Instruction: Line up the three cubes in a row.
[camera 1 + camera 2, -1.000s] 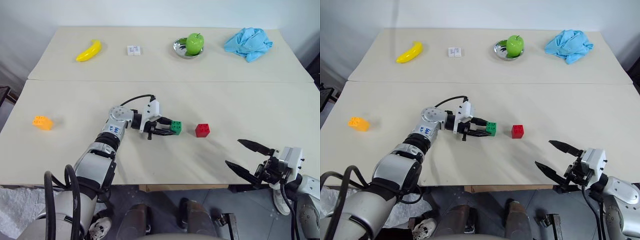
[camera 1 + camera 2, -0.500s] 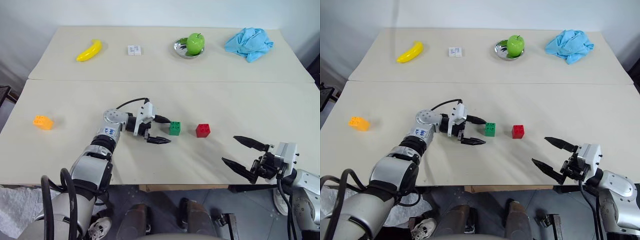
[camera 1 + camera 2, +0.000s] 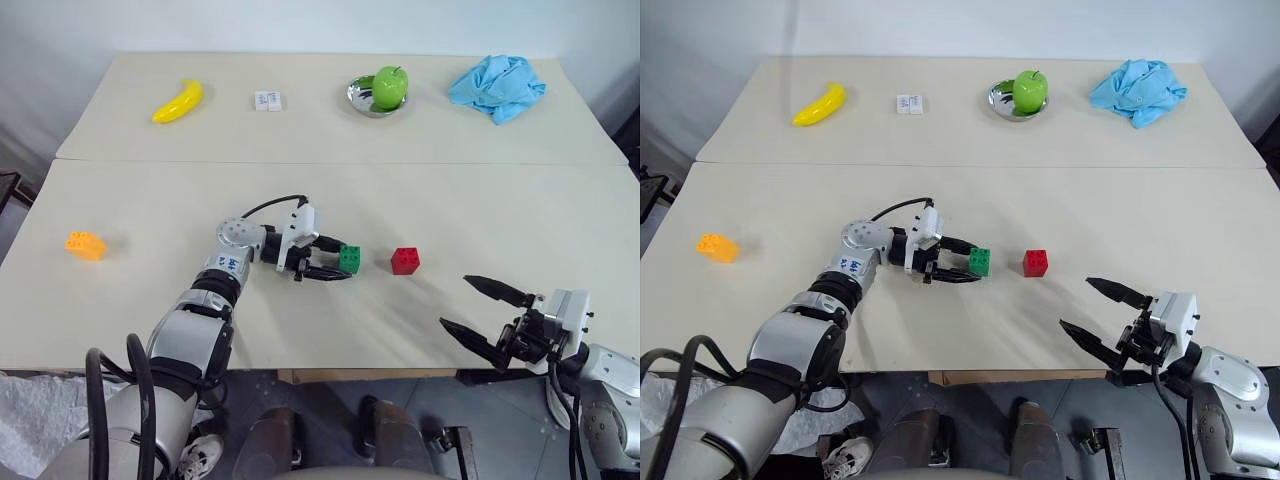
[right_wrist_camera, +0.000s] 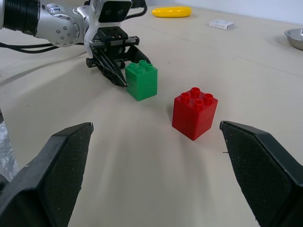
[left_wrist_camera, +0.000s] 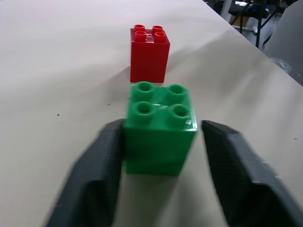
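Standing loosely around the green cube [image 3: 350, 258] with the left pincer [image 3: 335, 258], a small gap away from the red cube [image 3: 405, 260].

Both cubes stand in the middle part of the surface [image 3: 450, 190], toward its near edge; the left pincer is loosely around the green one from its left side. The orange cube [image 3: 86, 245] lies well apart, close to the left edge. The right pincer [image 3: 480, 312] hovers at the near right corner with its fingers wide apart, holding nothing. I judge that the step in hand is setting the green cube beside the red one. The next move then calls for fetching the orange cube to continue the same row.
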